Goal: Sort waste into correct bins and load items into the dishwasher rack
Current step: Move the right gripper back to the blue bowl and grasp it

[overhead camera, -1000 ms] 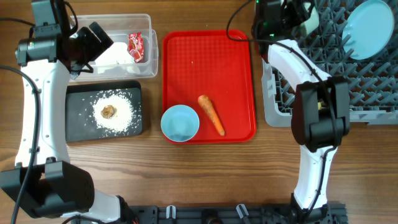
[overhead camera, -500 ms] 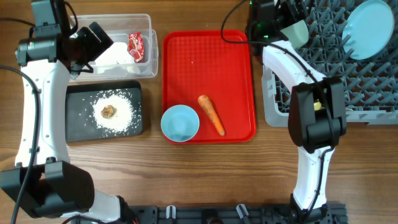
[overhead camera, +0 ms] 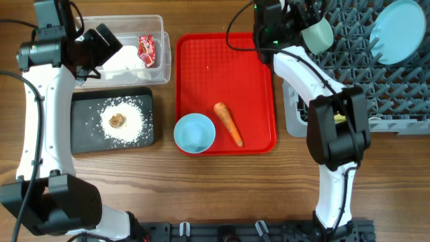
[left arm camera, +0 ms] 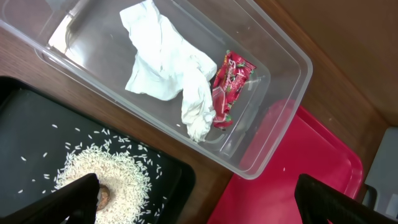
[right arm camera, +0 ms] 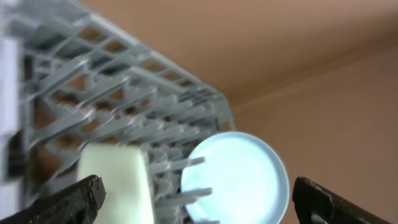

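The pale green bowl stands on edge among the pegs at the left end of the grey dishwasher rack. The light blue plate stands at the rack's far right. In the right wrist view the bowl and the plate lie ahead of my right gripper, which is open and empty. It shows just left of the bowl in the overhead view. The light blue bowl and the carrot lie on the red tray. My left gripper is open and empty.
The clear tub holds the white napkin and the red wrapper. The black tray holds rice and the brown lump. A bit of yellow shows behind the right arm at the rack.
My right gripper has drawn back to the left from the rack. The green bowl has shifted a little left and down and now stands free among the pegs. The left arm has not moved.
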